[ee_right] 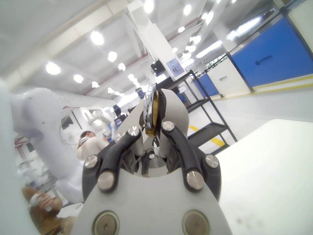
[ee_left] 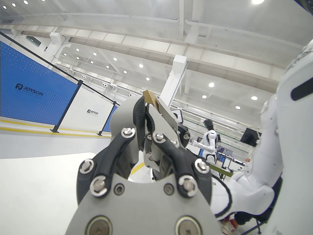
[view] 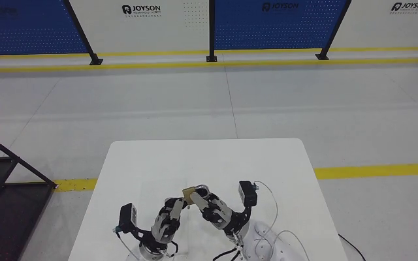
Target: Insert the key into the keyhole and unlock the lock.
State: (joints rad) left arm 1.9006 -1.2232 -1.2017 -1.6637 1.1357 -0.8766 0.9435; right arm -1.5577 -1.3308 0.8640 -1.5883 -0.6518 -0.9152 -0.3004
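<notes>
Now aloft over the table [view: 261,163]: right gripper [ee_right: 154,105] clamped on lock [ee_right: 149,114], left gripper [ee_left: 149,107] pinched on brass key [ee_left: 148,97]. Top view: lock at 1 o'clock off left gripper, tips almost meeting.

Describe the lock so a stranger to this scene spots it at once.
Start at the white table and go to the space above it, where the left gripper and right gripper meet tip to tip. The lock sits at that meeting point, pinched by the right gripper. Brass-coloured with a shiny chrome part, it stands out from the white, grey and black arm parts.
</notes>
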